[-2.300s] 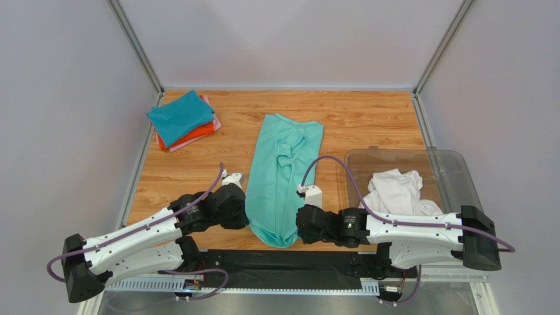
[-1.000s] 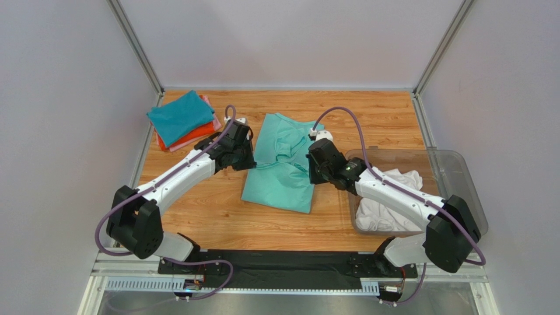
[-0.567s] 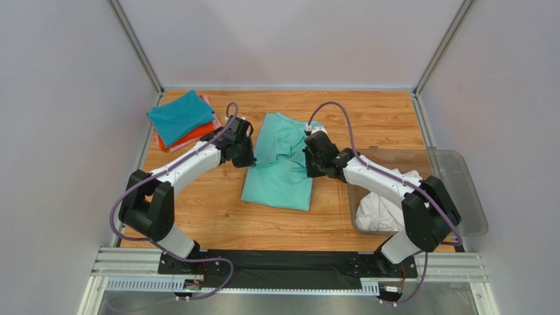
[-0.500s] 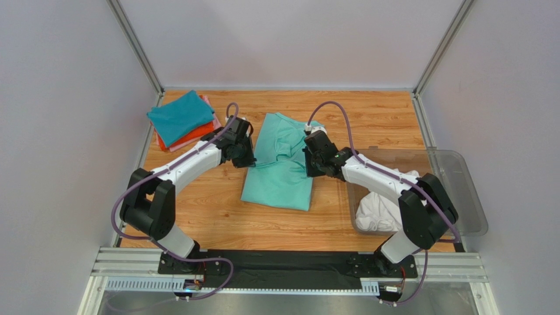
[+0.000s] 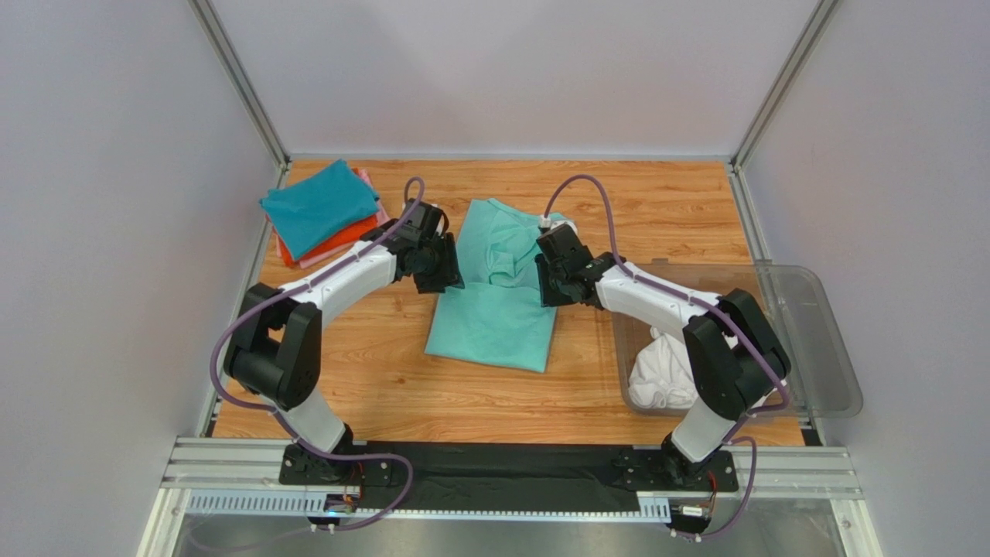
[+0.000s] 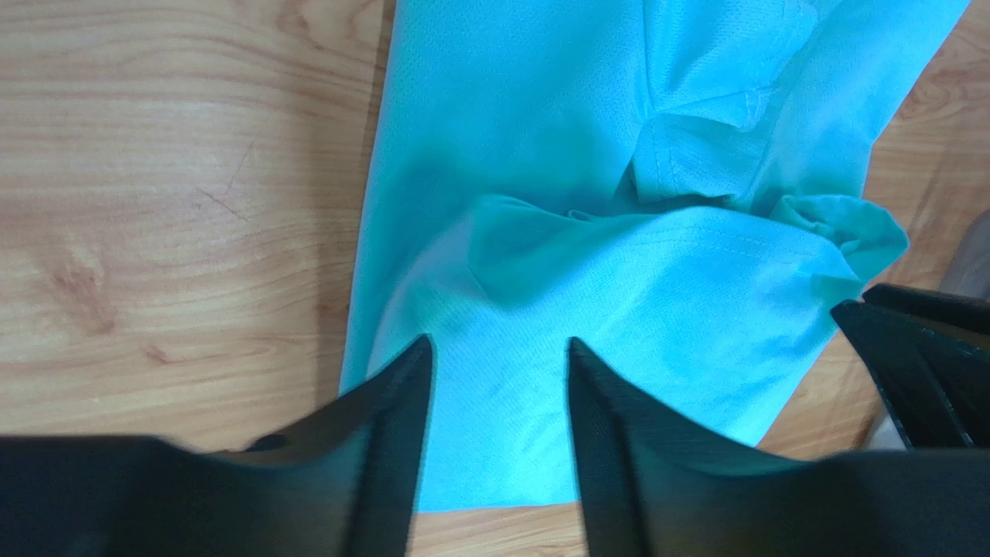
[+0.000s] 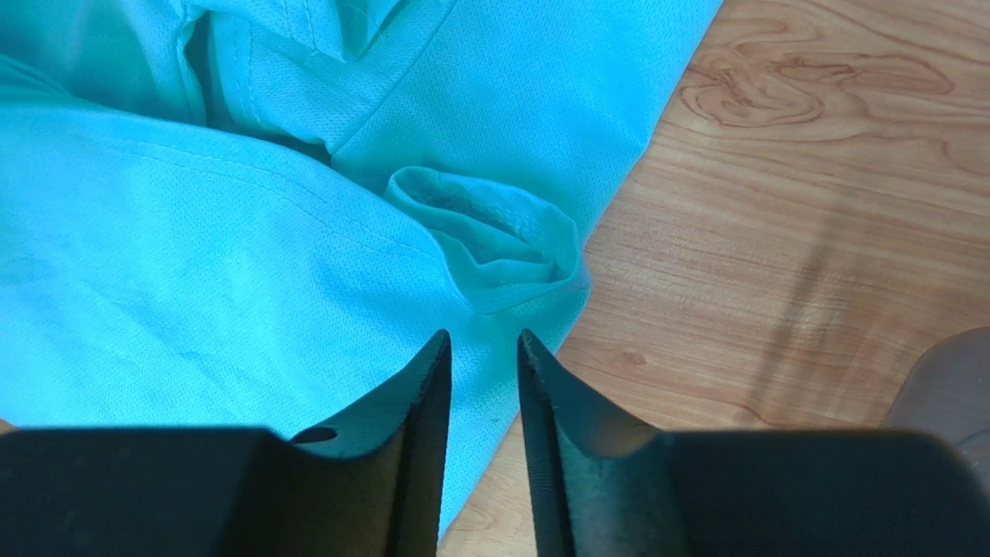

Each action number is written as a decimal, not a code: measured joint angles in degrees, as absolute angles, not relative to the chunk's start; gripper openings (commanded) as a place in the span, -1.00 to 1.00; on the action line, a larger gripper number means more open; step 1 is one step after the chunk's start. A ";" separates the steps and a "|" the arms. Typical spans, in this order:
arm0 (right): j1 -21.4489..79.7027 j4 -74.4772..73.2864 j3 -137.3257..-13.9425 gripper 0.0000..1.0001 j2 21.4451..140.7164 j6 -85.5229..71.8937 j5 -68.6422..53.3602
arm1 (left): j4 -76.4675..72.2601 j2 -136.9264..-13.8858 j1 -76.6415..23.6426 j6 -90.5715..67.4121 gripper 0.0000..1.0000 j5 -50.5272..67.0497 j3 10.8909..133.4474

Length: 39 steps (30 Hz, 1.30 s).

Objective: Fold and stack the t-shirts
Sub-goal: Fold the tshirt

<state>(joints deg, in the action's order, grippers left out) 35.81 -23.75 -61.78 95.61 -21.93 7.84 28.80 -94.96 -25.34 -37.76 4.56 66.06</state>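
Lying folded on the wooden table (image 5: 651,209), the mint-green t-shirt (image 5: 494,319) is my landmark. Right of it, the clear bin (image 5: 813,337) holds a white t-shirt (image 5: 657,371), partly hidden by my right arm (image 5: 651,304). Back-left of it, a teal t-shirt (image 5: 316,207) tops an orange-red t-shirt (image 5: 354,236); the pink t-shirt (image 5: 368,181) barely shows. Over its side edges, my left gripper (image 6: 497,348) is spread apart and my right gripper (image 7: 482,339) only narrowly parted, both empty.

Wood-grain table (image 5: 651,197), plain grey walls (image 5: 523,70), metal corner posts (image 5: 241,81).
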 measured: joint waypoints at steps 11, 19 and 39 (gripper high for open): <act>35.77 -24.34 -61.67 1.00 88.86 -23.27 3.88 | 28.88 -88.20 -25.08 -38.26 0.99 5.80 65.12; 40.53 -23.18 -51.18 1.00 72.49 -27.18 -0.56 | 28.12 -71.44 -25.08 -39.42 0.99 9.17 52.18; 50.65 -12.71 -26.89 1.00 54.59 -48.62 3.88 | 25.56 -58.98 -24.75 -46.17 0.64 7.01 28.86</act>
<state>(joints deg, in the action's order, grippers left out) 50.65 -12.71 -26.89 54.59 -48.62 3.88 25.56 -58.98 -24.75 -46.17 7.01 28.86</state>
